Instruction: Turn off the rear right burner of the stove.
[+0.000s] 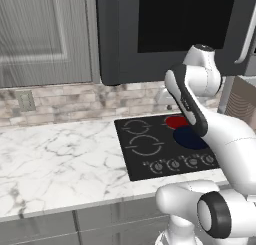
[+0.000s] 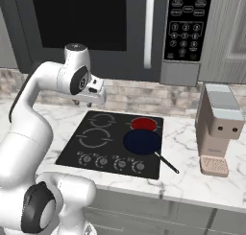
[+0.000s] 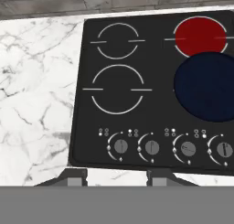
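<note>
White marble counter (image 2: pixel 182 183), black glass stove (image 2: pixel 111 145) set in it, beige coffee machine (image 2: pixel 218 128) standing at right

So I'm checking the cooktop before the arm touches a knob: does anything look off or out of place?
Yes: the small rear right burner glows bright red, so it appears to be on, while the two left rings are pale outlines. The third round grey knob points sideways, unlike its neighbours. Nothing looks spilled or damaged.

knobs (image 3: pixel 152 147): open above | dark blue disc (image 3: pixel 205 87) covers front right
</note>
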